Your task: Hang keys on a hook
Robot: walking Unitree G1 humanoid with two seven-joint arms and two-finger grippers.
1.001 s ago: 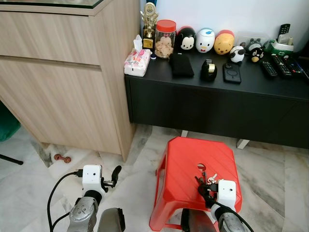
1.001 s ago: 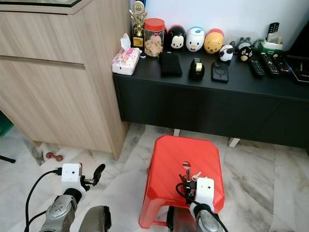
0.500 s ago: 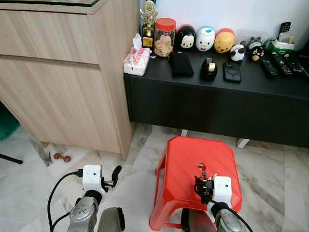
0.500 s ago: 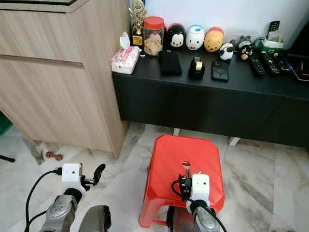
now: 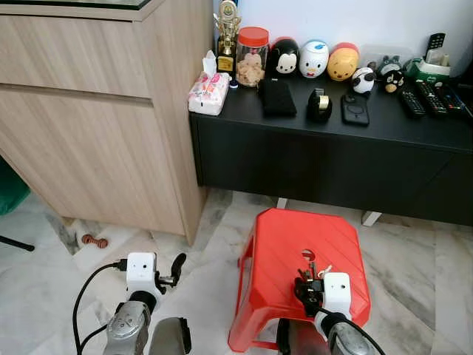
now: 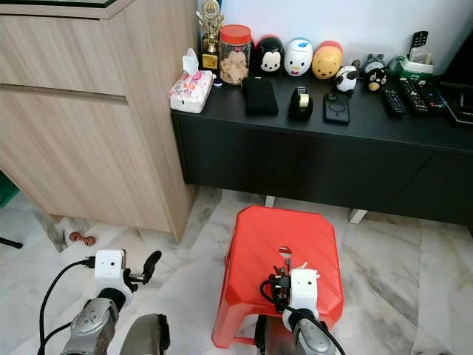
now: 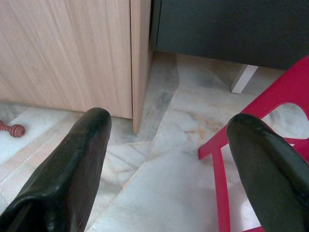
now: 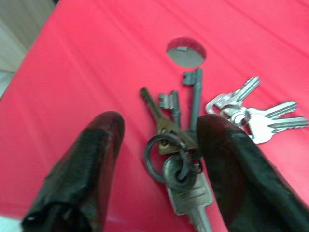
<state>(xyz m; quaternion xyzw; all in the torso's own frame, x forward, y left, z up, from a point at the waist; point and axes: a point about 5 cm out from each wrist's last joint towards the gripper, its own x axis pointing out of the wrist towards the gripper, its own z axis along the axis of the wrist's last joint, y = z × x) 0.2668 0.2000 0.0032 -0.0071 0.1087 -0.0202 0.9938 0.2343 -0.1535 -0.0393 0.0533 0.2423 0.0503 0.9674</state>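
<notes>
Left eye view: keys (image 5: 310,272) lie flat on the red stool (image 5: 281,244), next to its centre hole. Right gripper (image 5: 309,290) sits low over them, lined up for a pick. Left gripper (image 5: 176,268) is parked over the marble floor (image 5: 214,259), away from the job. No hook can be made out. Clutter on the black table (image 5: 384,118) has no readable labels at this size.

Right eye view: same scene. Tissue pack (image 6: 189,92) and cookie jar (image 6: 235,58) sit at the table's near-cabinet end; print on both is too small to read.

Left wrist view: left fingers (image 7: 72,164) spread wide, holding nothing. Floor, wooden cabinet (image 7: 67,53) and a stool leg lie ahead.

Right wrist view: right fingers (image 8: 91,164) are apart, straddling the bunch (one touches or overlaps the ring side, cannot tell which). Judged the pre-grasp step: closing here should catch ring and key heads. No stamping readable on the keys, image soft.
</notes>
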